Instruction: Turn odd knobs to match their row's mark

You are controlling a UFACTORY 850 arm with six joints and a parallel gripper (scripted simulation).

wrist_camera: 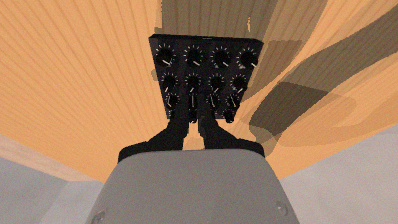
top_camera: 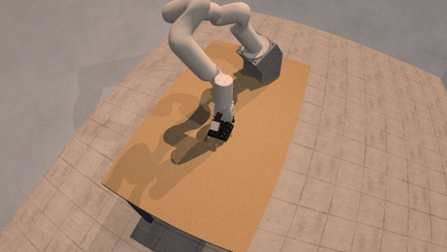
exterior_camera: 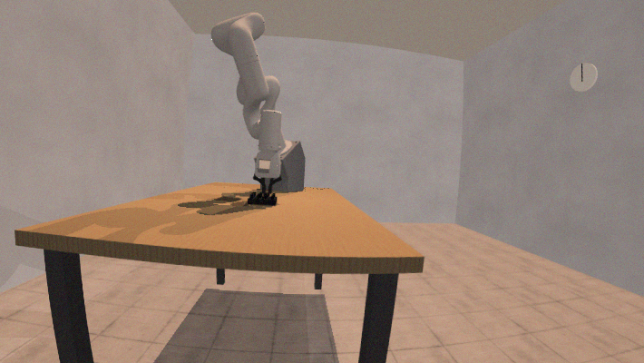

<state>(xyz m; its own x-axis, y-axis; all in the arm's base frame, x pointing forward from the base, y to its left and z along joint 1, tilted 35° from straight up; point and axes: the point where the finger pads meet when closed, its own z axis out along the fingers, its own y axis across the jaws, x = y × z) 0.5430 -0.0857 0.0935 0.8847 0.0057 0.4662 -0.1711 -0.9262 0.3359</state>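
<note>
Though half hidden, knob (wrist_camera: 192, 116) between jaws.

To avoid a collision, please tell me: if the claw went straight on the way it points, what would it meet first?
The claw points down at the knob box and appears shut on a knob in the third row from the top of the wrist view. That knob comes first, then the box top, though depth is unclear.

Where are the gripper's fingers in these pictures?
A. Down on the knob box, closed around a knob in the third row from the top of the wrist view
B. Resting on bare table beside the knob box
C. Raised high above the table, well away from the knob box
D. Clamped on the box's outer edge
A: in the wrist view the gripper has its fingers closed around a knob in the knob box's third row from the top.
</note>
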